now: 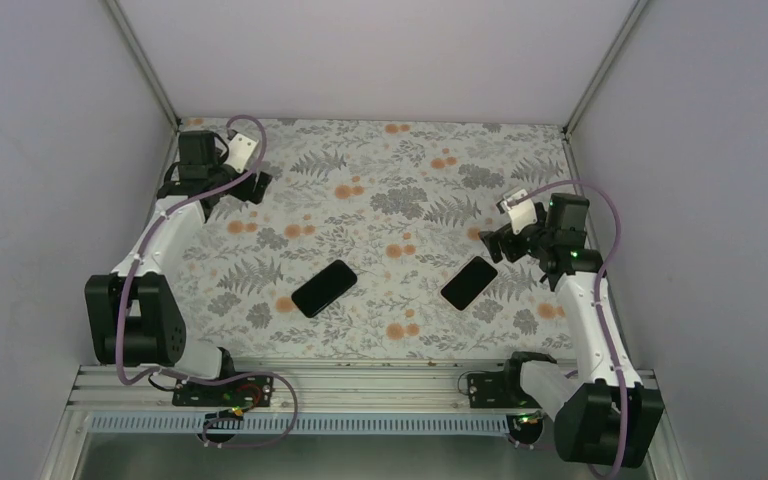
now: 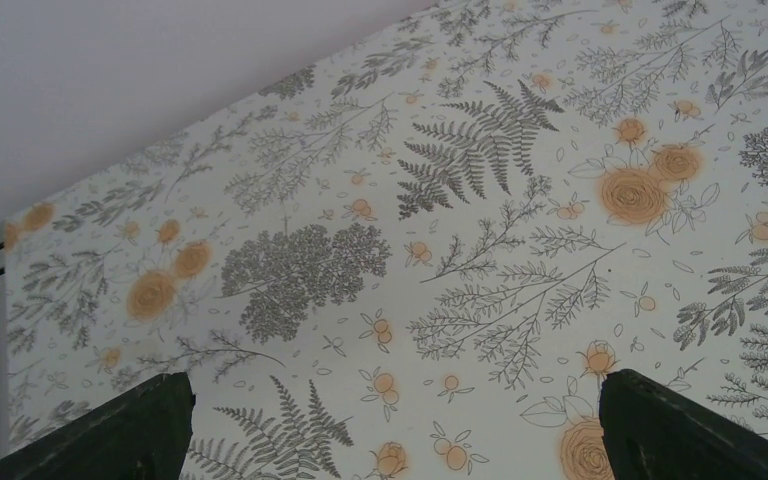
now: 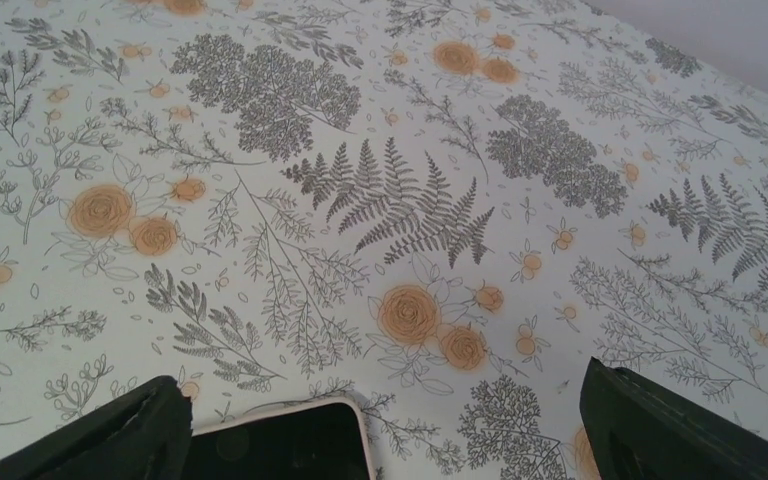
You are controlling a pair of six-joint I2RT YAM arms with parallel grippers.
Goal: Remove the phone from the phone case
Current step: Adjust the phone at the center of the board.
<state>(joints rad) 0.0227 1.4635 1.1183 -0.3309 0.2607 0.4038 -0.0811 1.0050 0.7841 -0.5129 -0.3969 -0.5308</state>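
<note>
Two flat black slabs lie apart on the floral tablecloth: one left of centre (image 1: 324, 288), one right of centre (image 1: 469, 282). The right slab shows in the right wrist view (image 3: 280, 440) as a dark face inside a pale rounded rim. I cannot tell which slab is the phone and which the case. My right gripper (image 1: 495, 243) (image 3: 380, 395) is open and empty just beyond the right slab's far corner, not touching it. My left gripper (image 1: 245, 185) (image 2: 395, 400) is open and empty at the far left of the table, away from both slabs.
The floral tablecloth (image 1: 390, 180) covers the table. Grey walls close it in at the back and on both sides. The aluminium rail (image 1: 360, 385) with the arm bases runs along the near edge.
</note>
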